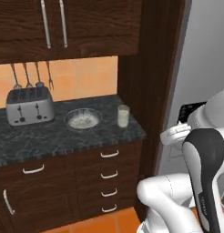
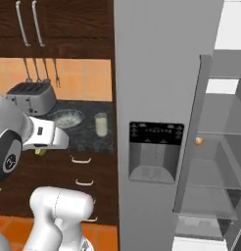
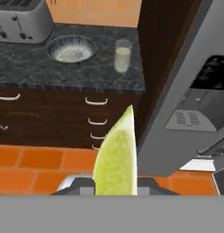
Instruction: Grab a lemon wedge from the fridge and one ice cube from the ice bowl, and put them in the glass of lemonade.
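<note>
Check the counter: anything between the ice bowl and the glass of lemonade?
Nothing. Bare dark counter separates the ice bowl from the glass of lemonade; left base and hand views both show it.

Counter (image 1: 50, 141): dark stone, mottled, faint sheen.
Cabinets (image 1: 91, 22): dark wood, visible grain, metal handles.
Toaster (image 1: 29, 108): brushed silver metal.
Ice bowl (image 1: 83, 119): speckled greyish-white, possibly ceramic; the view is too coarse to tell.
Glass of lemonade (image 1: 123, 116): clear, smooth.
Fridge (image 2: 161, 63): matt grey, black dispenser panel.
Lemon wedge (image 3: 117, 157): yellow-green, slightly pitted flesh.
Floor (image 3: 41, 164): orange tile.
</note>
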Motion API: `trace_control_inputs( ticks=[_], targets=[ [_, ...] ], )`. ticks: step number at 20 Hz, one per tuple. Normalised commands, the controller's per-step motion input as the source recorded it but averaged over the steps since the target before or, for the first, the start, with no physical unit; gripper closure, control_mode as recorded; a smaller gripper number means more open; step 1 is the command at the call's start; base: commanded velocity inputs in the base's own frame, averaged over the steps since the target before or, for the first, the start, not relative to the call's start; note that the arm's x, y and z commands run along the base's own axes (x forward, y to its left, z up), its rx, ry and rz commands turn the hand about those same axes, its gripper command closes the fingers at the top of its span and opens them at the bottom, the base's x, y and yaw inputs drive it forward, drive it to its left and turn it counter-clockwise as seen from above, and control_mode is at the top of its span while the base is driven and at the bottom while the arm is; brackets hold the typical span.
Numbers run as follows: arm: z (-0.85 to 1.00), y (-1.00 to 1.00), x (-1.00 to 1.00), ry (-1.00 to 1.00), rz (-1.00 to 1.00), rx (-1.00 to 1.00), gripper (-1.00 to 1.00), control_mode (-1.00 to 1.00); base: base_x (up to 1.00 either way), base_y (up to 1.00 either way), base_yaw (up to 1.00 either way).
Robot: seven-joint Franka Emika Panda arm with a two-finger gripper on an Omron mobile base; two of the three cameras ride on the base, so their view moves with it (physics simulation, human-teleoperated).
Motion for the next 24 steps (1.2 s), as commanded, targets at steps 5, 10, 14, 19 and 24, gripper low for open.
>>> trace_control_inputs(
  ticks=[5, 10, 14, 19, 24],
  targets=[
    [0.0, 0.0, 0.0, 0.0, 0.0, 0.0, 1.0, 1.0, 0.86, 0.65, -0.26],
    [0.0, 0.0, 0.0, 0.0, 0.0, 0.0, 1.0, 1.0, 0.66, 0.17, -0.19],
    [0.0, 0.0, 0.0, 0.0, 0.0, 0.0, 1.0, 1.0, 0.62, 0.15, -0.24],
    [0.0, 0.0, 0.0, 0.0, 0.0, 0.0, 1.0, 1.0, 0.67, 0.38, -0.36],
    [0.0, 0.0, 0.0, 0.0, 0.0, 0.0, 1.0, 1.0, 0.91, 0.5, -0.33]
  ],
)
